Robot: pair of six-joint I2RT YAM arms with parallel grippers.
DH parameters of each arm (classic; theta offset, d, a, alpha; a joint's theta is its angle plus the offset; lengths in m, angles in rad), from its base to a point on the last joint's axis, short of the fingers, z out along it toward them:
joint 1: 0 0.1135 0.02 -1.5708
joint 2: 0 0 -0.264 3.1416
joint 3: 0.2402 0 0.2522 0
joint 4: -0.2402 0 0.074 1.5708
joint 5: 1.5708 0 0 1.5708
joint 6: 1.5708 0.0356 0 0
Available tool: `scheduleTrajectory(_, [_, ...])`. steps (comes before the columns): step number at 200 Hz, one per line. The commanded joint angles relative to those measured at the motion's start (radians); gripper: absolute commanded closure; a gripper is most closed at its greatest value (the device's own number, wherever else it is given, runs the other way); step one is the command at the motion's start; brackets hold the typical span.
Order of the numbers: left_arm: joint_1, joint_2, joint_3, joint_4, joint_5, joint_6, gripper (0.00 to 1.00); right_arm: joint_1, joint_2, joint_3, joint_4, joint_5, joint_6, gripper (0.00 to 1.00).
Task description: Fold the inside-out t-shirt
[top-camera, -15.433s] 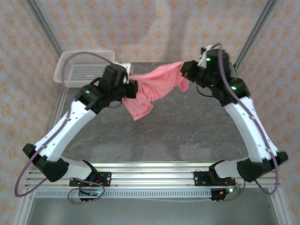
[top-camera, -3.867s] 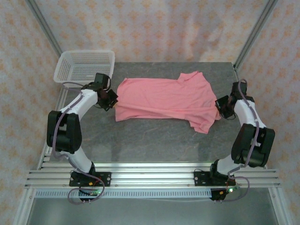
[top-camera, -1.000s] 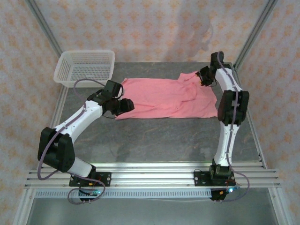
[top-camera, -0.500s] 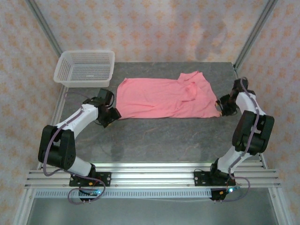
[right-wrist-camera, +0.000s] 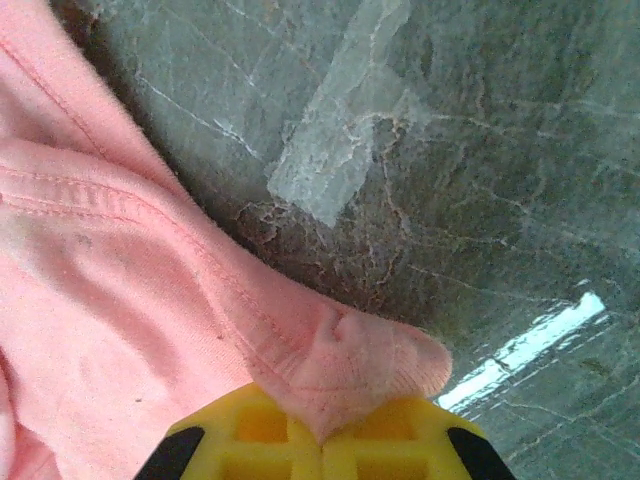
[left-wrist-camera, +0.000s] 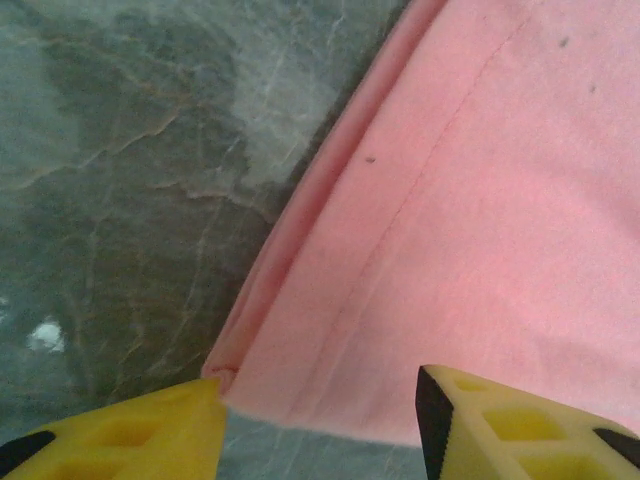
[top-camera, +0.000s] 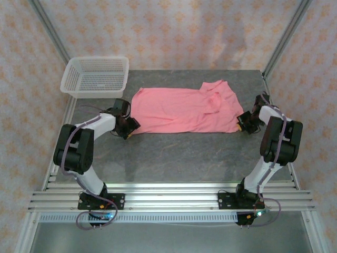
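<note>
The salmon-pink t-shirt (top-camera: 184, 110) lies spread flat across the far half of the grey table, its length running left to right, with a sleeve folded over at the far right. My left gripper (top-camera: 130, 126) is low at the shirt's near-left corner. In the left wrist view it (left-wrist-camera: 318, 400) is open, and the hem corner of the shirt (left-wrist-camera: 480, 220) lies between its yellow fingers without being pinched. My right gripper (top-camera: 242, 122) is at the near-right corner. In the right wrist view it (right-wrist-camera: 322, 435) is shut on a bunched tip of the shirt (right-wrist-camera: 120, 330).
A white mesh basket (top-camera: 93, 90) stands at the far left corner, beyond the left arm. Bare grey table (top-camera: 184, 153) stretches between the shirt and the arm bases. A pale patch of tape (right-wrist-camera: 335, 140) lies on the table just past the right corner.
The left gripper has moved right, onto the shirt's near-left corner. The right gripper has shifted slightly left at the near-right corner. The shirt lies as before.
</note>
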Motion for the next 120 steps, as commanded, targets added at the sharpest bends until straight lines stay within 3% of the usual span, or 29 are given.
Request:
scheduleTrajectory(1, [0.004,0.015,0.013,0.064,-0.004,-0.058,0.51,-0.001,-0.022,0.023,-0.016,0.003,-0.021,0.99])
scheduleTrajectory(30, [0.007,0.045,0.001,0.103,-0.008,-0.097,0.62,-0.002,-0.035,0.011,-0.022,-0.002,-0.020,0.99])
scheduleTrajectory(55, [0.010,0.052,0.003,0.089,-0.014,-0.109,1.00,-0.002,-0.043,0.005,-0.039,0.010,-0.025,1.00])
scheduleTrajectory(89, [0.042,-0.053,-0.052,-0.079,-0.075,-0.047,1.00,-0.005,-0.074,-0.022,-0.117,0.117,-0.040,1.00])
scheduleTrajectory(120, [0.062,-0.183,-0.184,-0.168,-0.044,0.008,1.00,-0.003,-0.185,-0.159,-0.125,0.135,0.005,1.00])
